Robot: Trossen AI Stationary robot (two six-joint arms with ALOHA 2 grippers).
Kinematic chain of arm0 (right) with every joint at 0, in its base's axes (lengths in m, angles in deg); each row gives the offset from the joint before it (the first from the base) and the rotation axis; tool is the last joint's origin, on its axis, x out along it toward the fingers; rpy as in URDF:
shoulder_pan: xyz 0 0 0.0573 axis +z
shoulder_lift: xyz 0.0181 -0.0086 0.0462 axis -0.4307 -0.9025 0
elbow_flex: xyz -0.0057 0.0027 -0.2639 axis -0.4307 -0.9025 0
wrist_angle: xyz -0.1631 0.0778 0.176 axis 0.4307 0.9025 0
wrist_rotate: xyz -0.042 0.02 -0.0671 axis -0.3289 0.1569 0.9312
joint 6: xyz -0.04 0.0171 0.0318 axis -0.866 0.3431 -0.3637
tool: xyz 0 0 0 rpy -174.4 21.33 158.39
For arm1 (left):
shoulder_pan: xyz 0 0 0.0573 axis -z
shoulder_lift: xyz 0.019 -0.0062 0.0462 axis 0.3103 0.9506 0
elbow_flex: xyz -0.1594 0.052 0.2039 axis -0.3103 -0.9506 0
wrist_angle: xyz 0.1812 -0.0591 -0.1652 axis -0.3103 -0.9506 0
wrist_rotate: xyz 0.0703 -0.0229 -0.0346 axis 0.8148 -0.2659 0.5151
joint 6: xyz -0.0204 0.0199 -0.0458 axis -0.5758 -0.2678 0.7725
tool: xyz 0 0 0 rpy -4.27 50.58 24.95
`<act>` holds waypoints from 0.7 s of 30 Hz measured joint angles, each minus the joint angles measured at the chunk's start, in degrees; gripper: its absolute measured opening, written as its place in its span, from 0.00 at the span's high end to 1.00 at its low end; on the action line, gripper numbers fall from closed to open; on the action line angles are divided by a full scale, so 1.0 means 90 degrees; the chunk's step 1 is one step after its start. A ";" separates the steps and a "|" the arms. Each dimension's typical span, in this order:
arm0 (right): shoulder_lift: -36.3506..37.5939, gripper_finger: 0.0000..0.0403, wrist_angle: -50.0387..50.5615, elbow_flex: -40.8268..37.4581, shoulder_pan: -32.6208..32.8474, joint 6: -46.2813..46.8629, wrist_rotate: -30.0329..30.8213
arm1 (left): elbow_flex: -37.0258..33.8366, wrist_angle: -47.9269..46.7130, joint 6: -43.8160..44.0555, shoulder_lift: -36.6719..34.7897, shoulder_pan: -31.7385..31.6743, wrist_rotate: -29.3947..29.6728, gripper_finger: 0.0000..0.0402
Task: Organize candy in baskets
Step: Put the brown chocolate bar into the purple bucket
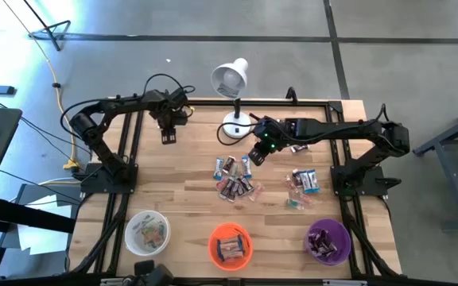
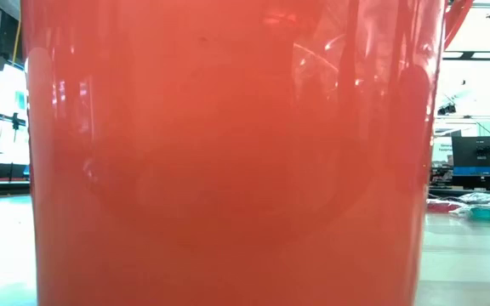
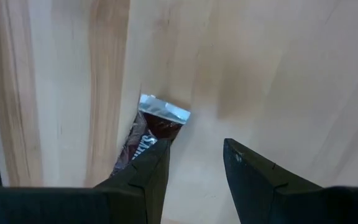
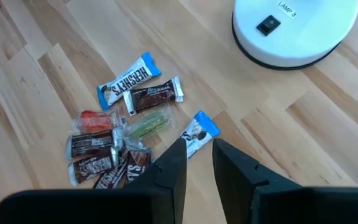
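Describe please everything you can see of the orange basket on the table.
The orange basket is a small round bowl of bright, glossy, slightly see-through plastic. It stands upright at the table's near edge, between the white basket and the purple basket, apart from both. Several wrapped candies lie inside it. Its wall fills nearly the whole low view, so it sits right before that camera. No gripper touches it.
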 joint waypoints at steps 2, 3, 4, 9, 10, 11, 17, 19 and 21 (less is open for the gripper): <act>0.0000 0.82 0.0000 0.0000 0.0000 -0.0028 0.0039 | 0.0000 -0.0032 0.0005 0.0100 -0.0069 0.0002 0.65; 0.0000 0.82 0.0002 0.0000 0.0000 -0.0036 0.0058 | 0.0000 -0.0049 0.0014 0.0169 -0.0108 0.0004 0.65; 0.0000 0.82 0.0001 0.0000 0.0000 -0.0038 0.0062 | 0.0000 -0.0042 0.0033 0.0253 -0.0149 0.0002 0.65; 0.0000 0.82 0.0002 0.0000 0.0000 -0.0038 0.0065 | 0.0026 0.0057 -0.0111 0.0686 -0.0295 0.0183 0.65; 0.0000 0.82 0.0002 0.0000 0.0000 -0.0038 0.0065 | 0.0032 0.0061 -0.0115 0.0719 -0.0297 0.0232 0.65; 0.0000 0.82 0.0002 0.0000 0.0000 -0.0038 0.0064 | 0.0032 0.0065 -0.0111 0.0745 -0.0293 0.0256 0.65; 0.0000 0.82 0.0002 0.0000 -0.0024 -0.0038 0.0062 | -0.0001 -0.0030 -0.0010 0.0556 -0.0230 -0.0063 0.65; 0.0000 0.82 0.0002 0.0000 -0.0054 -0.0038 0.0062 | -0.0001 -0.0073 -0.0008 0.0468 -0.0197 -0.0259 0.65; 0.0000 0.82 0.0000 0.0000 -0.0099 -0.0044 0.0062 | 0.0000 -0.0203 0.0012 0.0455 -0.0176 -0.0523 0.65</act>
